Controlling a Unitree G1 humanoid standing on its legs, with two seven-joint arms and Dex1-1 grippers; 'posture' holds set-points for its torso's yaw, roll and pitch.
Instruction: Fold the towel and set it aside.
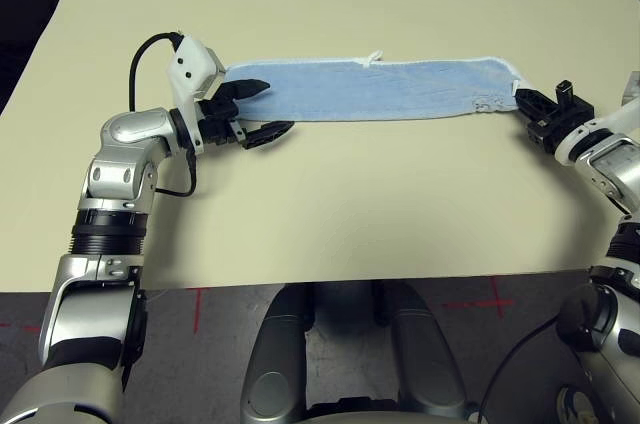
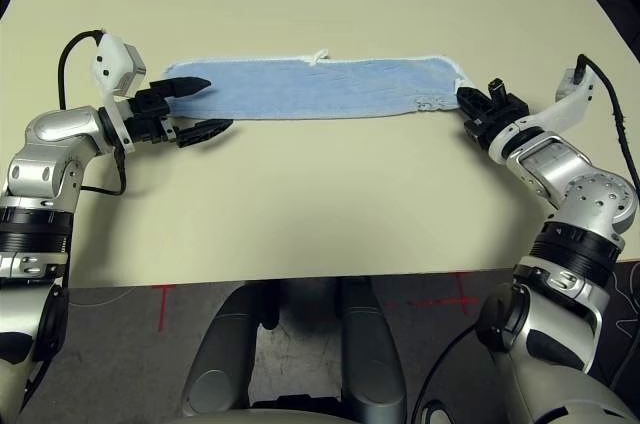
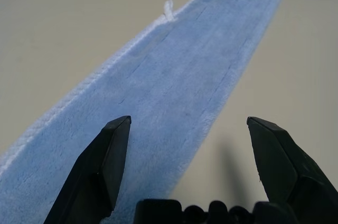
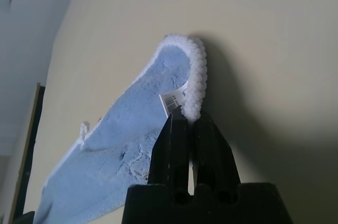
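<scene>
On the table: I see the light-blue towel (image 1: 370,90) stretched out as a long narrow strip across the beige tabletop (image 1: 330,204), running from my left arm's end to my right arm's end.
Towel shape: it looks folded lengthwise into a band, with white stitched edging along the far edge and a small white loop (image 1: 375,57) sticking up from that edge near the middle.
Towel, right end: the corner curls up off the table in my right wrist view, its white edging standing in an arch, and a small white tag (image 4: 171,102) with printed bars shows just beside the pinch.
Right gripper (image 4: 189,121): I read the two black fingers as pressed together with the towel's white edged corner caught between their tips; the grip is at the very end of the strip.
Left gripper (image 1: 257,111): the fingers are spread wide, holding nothing.
Left gripper position: one finger (image 3: 113,145) lies over the towel's left end, the other finger (image 3: 274,152) is over bare table just beside the near edge, so the spread straddles that edge.
Arms: my silver forearms come in from either side, with the towel between them.
</scene>
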